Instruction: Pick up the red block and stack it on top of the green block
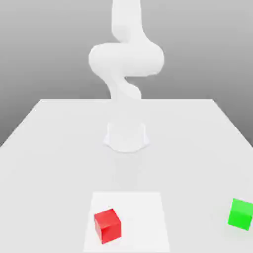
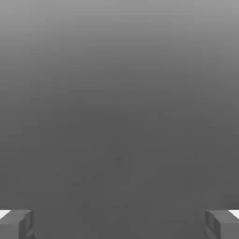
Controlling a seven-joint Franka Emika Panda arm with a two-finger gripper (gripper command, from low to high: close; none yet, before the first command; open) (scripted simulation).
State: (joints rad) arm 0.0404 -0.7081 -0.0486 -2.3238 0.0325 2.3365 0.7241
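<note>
Pincer (image 2: 119, 224) is standing wide open, nothing between its tips. White arm (image 1: 126, 59) is rising through the exterior view's upper middle. Red block (image 1: 107, 226) is resting on a white square (image 1: 141, 217), lower left of centre; green block (image 1: 241, 214) is sitting lower right.

Exterior view: set above the bench (image 1: 183, 168), looking down and across it, facing the arm (image 1: 126, 59). Hand view: on the hand, very near the gripper's fingertips (image 2: 222, 224), facing plain grey. Shared part: can't tell.
</note>
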